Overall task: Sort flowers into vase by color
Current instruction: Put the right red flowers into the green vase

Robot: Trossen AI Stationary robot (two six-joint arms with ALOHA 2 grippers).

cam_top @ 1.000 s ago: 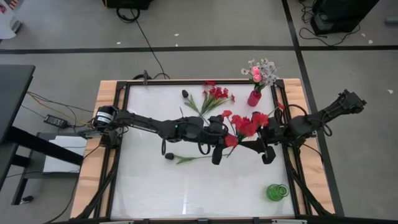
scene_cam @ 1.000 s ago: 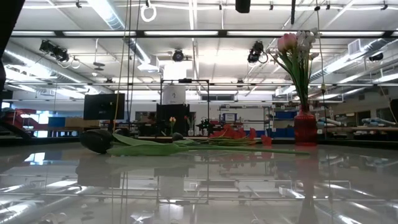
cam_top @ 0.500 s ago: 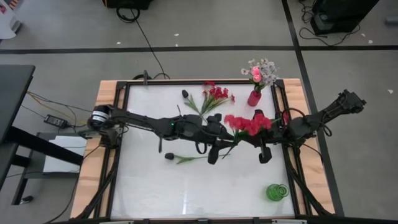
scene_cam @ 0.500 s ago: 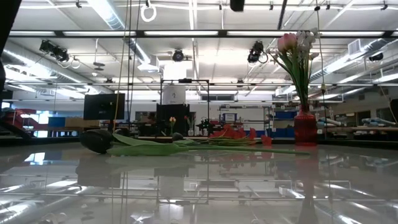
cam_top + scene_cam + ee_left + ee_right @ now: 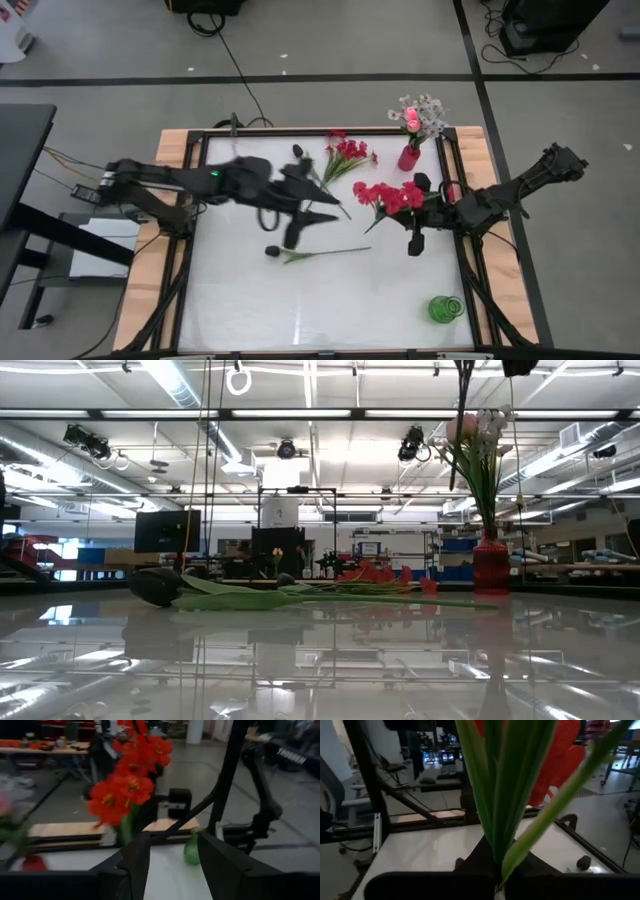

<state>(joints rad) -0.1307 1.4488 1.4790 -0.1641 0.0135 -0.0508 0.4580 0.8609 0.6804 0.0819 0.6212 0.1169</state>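
Observation:
My right gripper point(image 5: 411, 224) is shut on a red blossom spray point(image 5: 390, 196), held above the table's right half. My left gripper point(image 5: 312, 220) stands open left of it, with nothing between its fingers point(image 5: 136, 862). A second red spray point(image 5: 346, 154) lies on the table at the far side, beside a dark bud point(image 5: 298, 152). Another dark-budded flower point(image 5: 272, 252) lies on its side mid-table, its stem point(image 5: 330, 252) pointing right. A red vase point(image 5: 408, 158) at the far right holds pink and white flowers point(image 5: 420, 115). My right gripper pinches the red spray's bundle of green stems and leaves point(image 5: 496, 851) between its two fingers, below the blossoms point(image 5: 560, 760). The spray is lifted clear of the table, with its blossoms on the gripper's left side.
A green vase point(image 5: 446, 308) stands near the table's front right corner. A black frame point(image 5: 200, 190) and wooden borders run along the table's sides. The white tabletop point(image 5: 300, 310) is bare toward the near edge.
The red spray has passed from one gripper to the other. My right gripper has shut on its stems. My left gripper has opened, let go and drawn back toward the table's left edge. The spray stays lifted, shifted slightly toward the far edge.

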